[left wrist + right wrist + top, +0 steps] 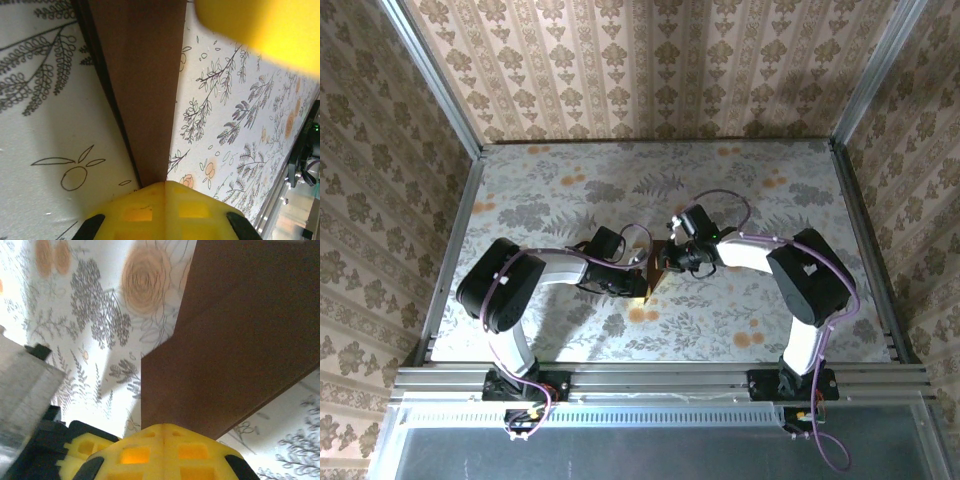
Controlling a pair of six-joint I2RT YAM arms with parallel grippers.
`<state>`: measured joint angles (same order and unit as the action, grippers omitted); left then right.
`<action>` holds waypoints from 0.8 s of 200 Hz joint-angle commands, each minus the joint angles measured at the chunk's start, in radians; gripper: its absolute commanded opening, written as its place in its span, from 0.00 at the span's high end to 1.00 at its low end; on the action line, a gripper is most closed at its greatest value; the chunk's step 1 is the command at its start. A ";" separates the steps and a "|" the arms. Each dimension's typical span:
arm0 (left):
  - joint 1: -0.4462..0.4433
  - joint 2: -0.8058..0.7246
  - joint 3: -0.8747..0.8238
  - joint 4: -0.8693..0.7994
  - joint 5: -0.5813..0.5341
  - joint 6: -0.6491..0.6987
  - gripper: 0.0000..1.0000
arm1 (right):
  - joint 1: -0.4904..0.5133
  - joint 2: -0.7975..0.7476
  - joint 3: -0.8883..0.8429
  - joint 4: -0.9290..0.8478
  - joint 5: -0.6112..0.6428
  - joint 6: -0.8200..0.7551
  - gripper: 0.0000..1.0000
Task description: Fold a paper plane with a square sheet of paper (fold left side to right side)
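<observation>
While the left gripper [165, 186] and right gripper [162, 427] each stand clamped on the paper [145, 90], it looks thin, limp, tear-prone; best held at edges near corners.

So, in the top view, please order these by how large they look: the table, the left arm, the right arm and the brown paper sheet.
1. Flower-print table
2. Left arm and right arm: they look alike, so not ranked
3. Reddish-brown paper sheet: smallest, partly hidden
</observation>
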<state>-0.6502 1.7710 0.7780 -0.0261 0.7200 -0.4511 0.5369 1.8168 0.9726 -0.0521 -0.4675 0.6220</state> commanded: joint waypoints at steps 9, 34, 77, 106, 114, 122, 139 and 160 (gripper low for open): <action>-0.016 0.028 -0.027 -0.080 -0.103 0.020 1.00 | 0.012 0.027 -0.015 0.056 -0.020 0.029 1.00; -0.015 0.028 -0.030 -0.087 -0.111 0.019 1.00 | 0.012 0.047 -0.006 0.051 -0.006 0.020 1.00; -0.014 0.031 -0.036 -0.098 -0.122 0.018 1.00 | -0.004 0.067 0.017 0.005 0.033 -0.014 1.00; -0.014 0.031 -0.040 -0.098 -0.123 0.023 1.00 | -0.029 0.080 0.026 0.003 0.042 -0.022 1.00; -0.014 0.034 -0.040 -0.098 -0.122 0.023 1.00 | -0.038 0.086 0.031 0.003 0.042 -0.022 1.00; -0.014 0.034 -0.039 -0.098 -0.123 0.023 1.00 | -0.045 0.090 0.037 0.003 0.042 -0.023 1.00; -0.014 0.038 -0.038 -0.098 -0.119 0.024 1.00 | -0.062 0.101 0.055 -0.006 0.043 -0.028 1.00; -0.013 0.038 -0.038 -0.098 -0.117 0.025 1.00 | -0.089 0.117 0.073 -0.012 0.046 -0.030 1.00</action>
<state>-0.6533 1.7672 0.7784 -0.0311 0.7078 -0.4507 0.4740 1.9007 1.0149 -0.0334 -0.4507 0.6170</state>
